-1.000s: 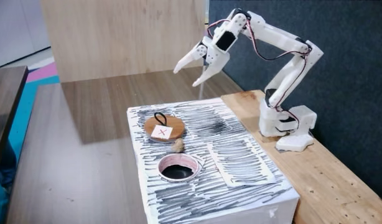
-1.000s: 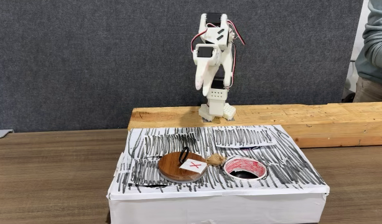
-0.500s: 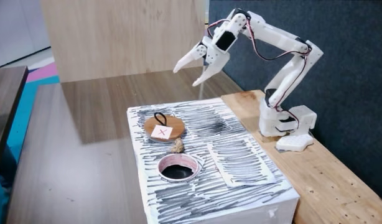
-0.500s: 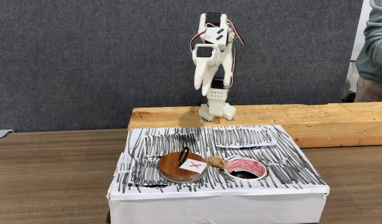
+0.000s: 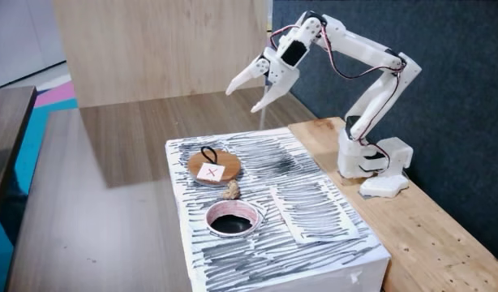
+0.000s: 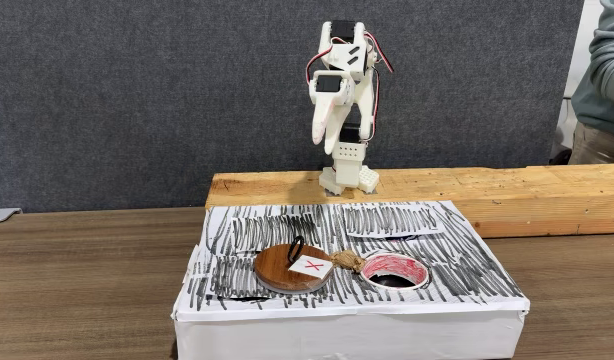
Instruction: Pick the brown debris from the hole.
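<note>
Brown debris far below pincer.

White black-striped box, tan debris (brownish)

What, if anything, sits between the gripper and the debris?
Nothing visible. The open gripper hangs high above the box's far edge; the debris lies exposed on the box top between the disc and the hole.

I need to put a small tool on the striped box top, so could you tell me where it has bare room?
The far strip behind the wooden disc and the right half beside the hole are bare. The near edge is free too. It is crowded between disc and hole, where the brown debris lies. The gripper hangs high, beyond the box.
</note>
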Controlling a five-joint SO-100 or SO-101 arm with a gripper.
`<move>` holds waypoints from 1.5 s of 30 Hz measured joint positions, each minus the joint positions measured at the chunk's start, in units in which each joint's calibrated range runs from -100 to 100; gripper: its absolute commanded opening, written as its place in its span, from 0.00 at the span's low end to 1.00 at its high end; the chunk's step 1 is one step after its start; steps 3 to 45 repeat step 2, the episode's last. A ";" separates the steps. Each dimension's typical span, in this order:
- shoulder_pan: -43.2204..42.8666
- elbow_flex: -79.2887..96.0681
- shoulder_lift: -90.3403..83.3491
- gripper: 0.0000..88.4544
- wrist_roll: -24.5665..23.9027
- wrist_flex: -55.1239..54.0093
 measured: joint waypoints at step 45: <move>0.00 0.00 0.00 0.29 0.00 0.00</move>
